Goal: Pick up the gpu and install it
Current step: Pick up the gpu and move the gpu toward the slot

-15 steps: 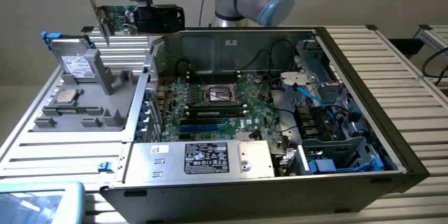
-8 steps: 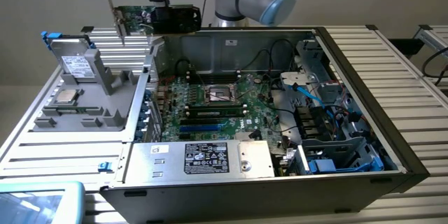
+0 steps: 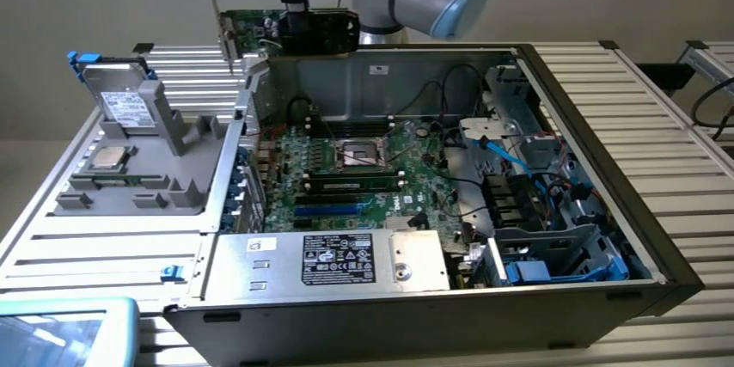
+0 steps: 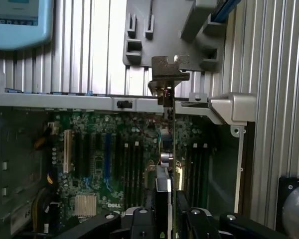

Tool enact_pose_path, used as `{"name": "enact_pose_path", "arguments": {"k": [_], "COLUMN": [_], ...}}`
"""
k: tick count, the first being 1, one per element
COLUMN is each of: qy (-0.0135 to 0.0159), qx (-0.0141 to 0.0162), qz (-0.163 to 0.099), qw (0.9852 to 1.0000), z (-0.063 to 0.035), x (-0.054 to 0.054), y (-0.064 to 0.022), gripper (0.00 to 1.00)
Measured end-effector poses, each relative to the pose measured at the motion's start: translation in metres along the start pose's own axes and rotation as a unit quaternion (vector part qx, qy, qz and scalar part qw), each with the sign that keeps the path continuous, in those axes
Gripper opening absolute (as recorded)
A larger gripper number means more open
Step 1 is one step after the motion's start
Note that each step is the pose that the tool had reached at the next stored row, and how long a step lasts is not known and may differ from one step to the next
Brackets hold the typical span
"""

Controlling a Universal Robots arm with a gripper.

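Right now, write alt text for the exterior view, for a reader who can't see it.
The robot's hand holds the gpu on edge above the far wall of an open computer case, whose motherboard lies exposed. A grey parts tray sits at the exterior view's left.

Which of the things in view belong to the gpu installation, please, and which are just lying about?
Belongs to the job: gpu, clamped in the gripper; open computer case; motherboard slots.
Just lying about: drive box and processor chip on the grey tray; blue-framed screen.
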State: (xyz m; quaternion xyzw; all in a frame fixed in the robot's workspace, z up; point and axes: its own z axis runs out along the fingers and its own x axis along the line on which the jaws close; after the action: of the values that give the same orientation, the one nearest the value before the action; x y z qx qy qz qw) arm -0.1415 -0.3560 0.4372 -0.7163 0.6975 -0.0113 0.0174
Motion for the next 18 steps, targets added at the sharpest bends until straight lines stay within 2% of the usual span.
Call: {"name": "enact_pose_path", "arguments": {"k": [9, 12, 18], "qy": [0.0, 0.0, 0.0], "qx": [0.0, 0.0, 0.0], "qz": [0.0, 0.0, 0.001], "qw": [1.0, 1.0, 1.0], "z": [0.0018, 0.0028, 0.0054], "x": [0.005, 0.016, 0.038], "y": [-0.0403, -0.0444, -0.045], "gripper": [0.27, 0.27, 0.27]}}
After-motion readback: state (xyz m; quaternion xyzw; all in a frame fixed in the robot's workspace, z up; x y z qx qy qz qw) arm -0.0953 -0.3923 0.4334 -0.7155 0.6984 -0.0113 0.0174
